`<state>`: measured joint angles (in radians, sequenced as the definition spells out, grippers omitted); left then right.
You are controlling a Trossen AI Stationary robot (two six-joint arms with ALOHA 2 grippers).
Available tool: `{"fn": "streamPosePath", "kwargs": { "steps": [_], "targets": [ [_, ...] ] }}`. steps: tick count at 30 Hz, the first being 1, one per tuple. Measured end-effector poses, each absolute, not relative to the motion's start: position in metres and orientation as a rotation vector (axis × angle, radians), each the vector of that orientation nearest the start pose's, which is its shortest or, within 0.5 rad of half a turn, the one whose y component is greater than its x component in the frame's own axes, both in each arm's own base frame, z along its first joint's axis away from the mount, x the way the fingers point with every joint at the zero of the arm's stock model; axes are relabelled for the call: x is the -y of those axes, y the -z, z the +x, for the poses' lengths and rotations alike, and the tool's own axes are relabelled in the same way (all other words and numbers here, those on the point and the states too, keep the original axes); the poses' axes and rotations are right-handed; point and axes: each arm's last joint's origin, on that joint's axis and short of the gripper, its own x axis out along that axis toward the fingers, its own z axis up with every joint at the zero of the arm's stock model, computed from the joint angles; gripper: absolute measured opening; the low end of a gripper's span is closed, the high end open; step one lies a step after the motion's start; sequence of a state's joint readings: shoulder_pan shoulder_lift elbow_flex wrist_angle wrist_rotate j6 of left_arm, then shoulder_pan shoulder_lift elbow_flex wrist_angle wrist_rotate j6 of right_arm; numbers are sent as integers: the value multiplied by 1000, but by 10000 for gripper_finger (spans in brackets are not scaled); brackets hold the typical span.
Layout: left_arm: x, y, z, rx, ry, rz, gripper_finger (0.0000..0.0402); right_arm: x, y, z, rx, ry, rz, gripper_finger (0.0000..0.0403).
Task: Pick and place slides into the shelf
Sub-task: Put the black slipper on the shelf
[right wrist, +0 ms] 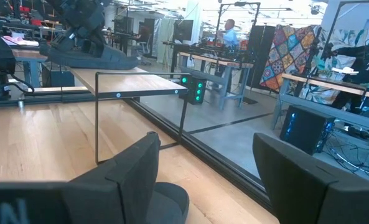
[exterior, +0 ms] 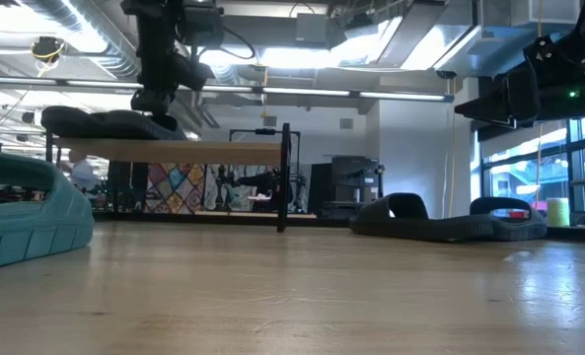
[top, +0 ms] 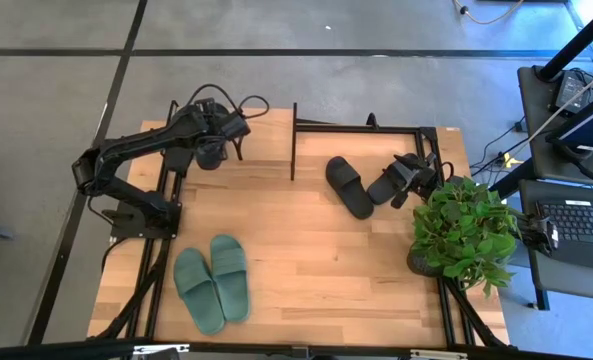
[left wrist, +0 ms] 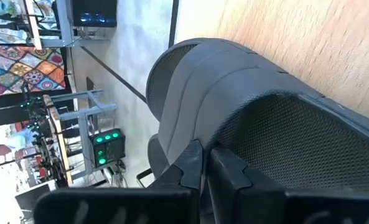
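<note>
Sage green foam slides (top: 212,283), a pair with one wide strap each, are lying side by side on the near part of the light wooden tabletop (top: 306,270), well apart from both arms; one of them is filling the edge of the low view (exterior: 26,212).

Across the table, the low shelf with its thin black metal frame and pale wood top board (exterior: 179,150) is standing at the far edge. The left gripper (top: 216,140) is reaching over that top board, its dark fingers (left wrist: 193,165) pressed together on the wide strap of a matte black foam slide (left wrist: 246,93), which is resting on the board. In the low view, black slides (exterior: 105,122) are showing as a dark shape on the board under this gripper; how many are lying there I cannot tell.

Another matte black slide (top: 349,186) is lying on the tabletop near the middle. Just beside it, the right gripper (top: 408,180) is hanging with its fingers (right wrist: 131,171) spread wide apart, a further black slide (top: 386,187) lying beneath them.

Leafy green plant (top: 461,228) is sitting at the table's right edge, near the right arm.
</note>
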<state>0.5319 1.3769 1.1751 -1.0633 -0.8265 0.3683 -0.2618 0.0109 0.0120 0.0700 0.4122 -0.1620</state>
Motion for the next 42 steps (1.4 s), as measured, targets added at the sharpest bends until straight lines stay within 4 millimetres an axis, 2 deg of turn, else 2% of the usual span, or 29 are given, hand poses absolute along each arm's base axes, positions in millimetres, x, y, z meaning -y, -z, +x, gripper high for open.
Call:
{"fn": "streamPosePath", "kwargs": {
  "steps": [35, 42],
  "targets": [
    [-132, -288, 203, -1580, -879, 476, 2, 36, -173, 89, 18, 677, -150, 257],
    [-132, -288, 203, -1569, -905, 466, 38, 36, -173, 89, 18, 677, -150, 257]
  ]
}}
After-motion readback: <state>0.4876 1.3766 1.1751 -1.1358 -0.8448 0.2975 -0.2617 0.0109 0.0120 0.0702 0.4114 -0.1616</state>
